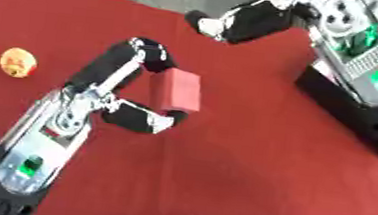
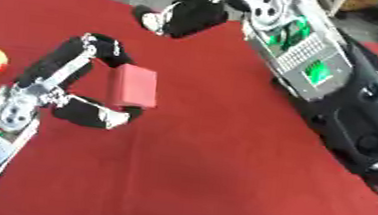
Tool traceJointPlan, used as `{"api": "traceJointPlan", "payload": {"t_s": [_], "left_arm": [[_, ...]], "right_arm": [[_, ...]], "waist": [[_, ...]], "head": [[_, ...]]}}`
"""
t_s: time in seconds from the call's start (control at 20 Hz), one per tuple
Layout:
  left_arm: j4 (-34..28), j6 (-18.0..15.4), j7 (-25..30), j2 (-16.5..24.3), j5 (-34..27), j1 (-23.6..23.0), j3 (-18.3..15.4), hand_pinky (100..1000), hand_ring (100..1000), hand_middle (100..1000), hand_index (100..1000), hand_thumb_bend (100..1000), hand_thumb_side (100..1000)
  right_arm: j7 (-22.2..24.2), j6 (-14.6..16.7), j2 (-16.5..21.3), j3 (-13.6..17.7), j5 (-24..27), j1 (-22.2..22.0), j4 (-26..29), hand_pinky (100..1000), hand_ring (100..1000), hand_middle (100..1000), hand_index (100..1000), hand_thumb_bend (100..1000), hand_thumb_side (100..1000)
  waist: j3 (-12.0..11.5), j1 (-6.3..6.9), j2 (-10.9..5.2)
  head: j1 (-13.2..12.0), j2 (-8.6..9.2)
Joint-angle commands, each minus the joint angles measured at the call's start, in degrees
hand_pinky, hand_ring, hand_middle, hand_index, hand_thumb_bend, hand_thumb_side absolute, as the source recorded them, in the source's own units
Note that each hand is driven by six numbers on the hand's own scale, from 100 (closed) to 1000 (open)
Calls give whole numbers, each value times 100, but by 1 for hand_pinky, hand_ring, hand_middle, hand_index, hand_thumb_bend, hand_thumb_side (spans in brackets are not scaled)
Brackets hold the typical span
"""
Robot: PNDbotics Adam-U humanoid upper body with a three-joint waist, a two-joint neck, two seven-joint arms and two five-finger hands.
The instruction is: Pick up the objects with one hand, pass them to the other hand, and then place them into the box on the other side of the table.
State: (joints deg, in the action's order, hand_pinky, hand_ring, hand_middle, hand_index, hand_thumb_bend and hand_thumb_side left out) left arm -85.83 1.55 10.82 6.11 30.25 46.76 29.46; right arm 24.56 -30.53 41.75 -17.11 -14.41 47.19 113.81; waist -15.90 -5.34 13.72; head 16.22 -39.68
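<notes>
One block (image 1: 177, 91) is in my left robot hand (image 1: 133, 83), fingers above and thumb below pinching it over the red tabletop (image 1: 246, 186); that is the left eye view, where I judge the pickup done and the pass not yet made. An orange ball (image 1: 18, 62) lies well apart to the left, untouched.

My right robot hand (image 2: 180, 17), in the right eye view, hangs at the far edge with fingers spread and nothing in them, well apart from the block. A black box shows at the right, partly hidden by my right arm; handover and placing remain.
</notes>
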Motion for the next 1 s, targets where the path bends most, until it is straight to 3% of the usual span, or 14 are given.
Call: {"api": "traceJointPlan", "payload": {"t_s": [0.05, 0.25, 0.55, 1.0], "left_arm": [[-39, -27, -60, 5, -27, 63, -64, 679, 573, 510, 453, 100, 100], [-116, 10, -70, 34, -151, 62, -99, 676, 570, 507, 451, 100, 100], [-290, 166, -149, 77, -83, 53, -127, 654, 544, 493, 433, 100, 100], [-348, 936, -153, -49, 76, -9, -153, 617, 511, 436, 430, 100, 119]], "right_arm": [[603, 194, 170, 173, -335, 68, 78, 816, 803, 887, 862, 345, 147], [976, 369, 135, 225, -555, -18, 78, 818, 806, 890, 862, 332, 156], [987, 478, 62, 155, -632, -187, 78, 817, 800, 884, 847, 326, 148], [724, 520, -143, -130, -990, -389, 78, 825, 807, 886, 857, 327, 145]], "waist": [[21, 37, -116], [32, 52, -110], [40, 59, -93], [32, 63, -100]], "head": [[-2, -30], [0, -29], [-8, 8], [-24, -4]]}}
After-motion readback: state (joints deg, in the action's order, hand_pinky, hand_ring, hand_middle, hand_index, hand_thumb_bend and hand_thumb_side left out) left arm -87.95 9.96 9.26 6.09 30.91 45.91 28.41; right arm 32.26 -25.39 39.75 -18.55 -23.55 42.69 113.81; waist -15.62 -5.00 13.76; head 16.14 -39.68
